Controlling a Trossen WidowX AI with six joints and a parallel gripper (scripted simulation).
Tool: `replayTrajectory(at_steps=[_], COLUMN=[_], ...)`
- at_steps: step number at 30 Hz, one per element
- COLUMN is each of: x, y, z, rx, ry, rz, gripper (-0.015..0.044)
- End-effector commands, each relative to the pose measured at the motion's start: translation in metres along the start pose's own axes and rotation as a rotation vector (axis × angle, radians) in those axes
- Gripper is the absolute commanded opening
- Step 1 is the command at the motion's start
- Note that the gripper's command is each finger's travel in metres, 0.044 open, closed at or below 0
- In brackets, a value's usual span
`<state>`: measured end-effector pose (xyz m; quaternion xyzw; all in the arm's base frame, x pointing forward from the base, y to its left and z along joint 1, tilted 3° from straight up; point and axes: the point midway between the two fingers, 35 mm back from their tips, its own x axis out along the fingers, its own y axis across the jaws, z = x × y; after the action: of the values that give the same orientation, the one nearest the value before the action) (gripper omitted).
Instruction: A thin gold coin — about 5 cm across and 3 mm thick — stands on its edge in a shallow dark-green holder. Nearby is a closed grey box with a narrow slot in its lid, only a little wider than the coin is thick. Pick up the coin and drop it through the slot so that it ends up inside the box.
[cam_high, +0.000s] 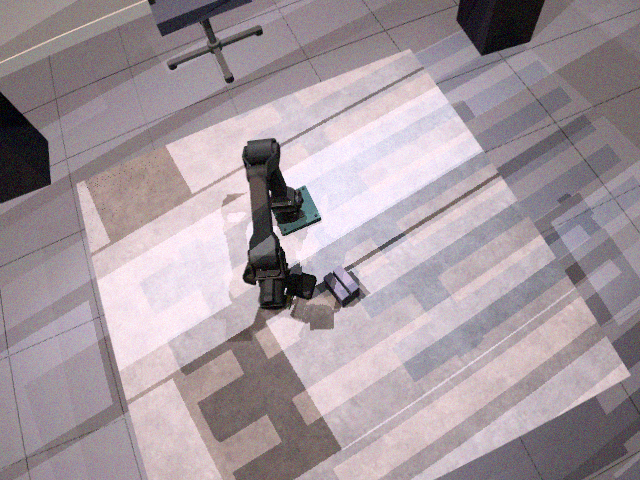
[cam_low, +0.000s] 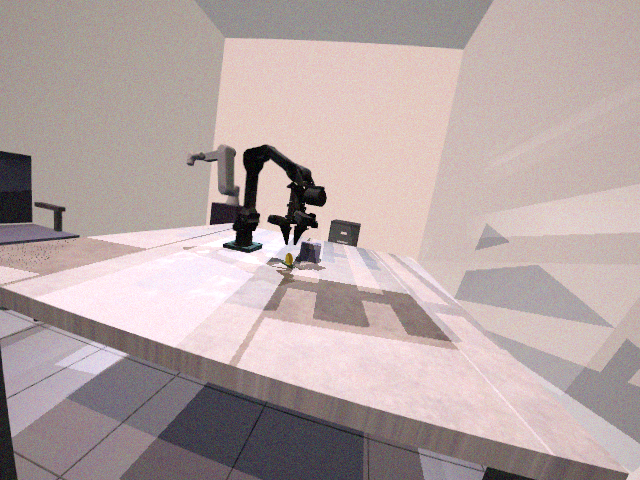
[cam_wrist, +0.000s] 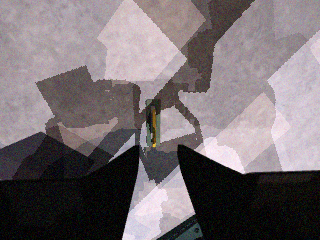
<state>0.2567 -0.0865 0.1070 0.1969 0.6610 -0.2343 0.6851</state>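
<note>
The gold coin (cam_low: 288, 259) (cam_wrist: 154, 125) stands on edge in the small dark-green holder (cam_wrist: 158, 126). In the wrist view it is a thin upright line just beyond the fingertips. My gripper (cam_low: 291, 243) (cam_wrist: 158, 150) points down above the coin, open and empty, with a gap between its tips and the coin in the exterior view. The coin lies between the two fingers' lines, a little nearer the left one. The grey box (cam_high: 341, 285) (cam_low: 310, 252) (cam_wrist: 42, 157) stands close beside the holder, with a dark slot line across its lid in the top view. The arm mostly hides coin and holder there.
The arm stands on a teal base plate (cam_high: 310, 209) (cam_low: 253, 248) on the large table (cam_high: 413, 330). The box is the near obstacle beside the gripper. An office chair (cam_high: 214, 46), a grey cabinet (cam_low: 344, 232) and another arm (cam_low: 225, 170) stand beyond the table.
</note>
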Motion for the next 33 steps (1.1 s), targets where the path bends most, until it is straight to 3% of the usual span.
replayTrajectory(at_steps=[1, 33], x=[0.013, 0.060], y=[0.001, 0.003], z=[0.000, 0.001], rx=[0.005, 0.005], ry=[-0.004, -0.004], rz=[0.006, 0.005], gripper=[0.0161, 0.0161])
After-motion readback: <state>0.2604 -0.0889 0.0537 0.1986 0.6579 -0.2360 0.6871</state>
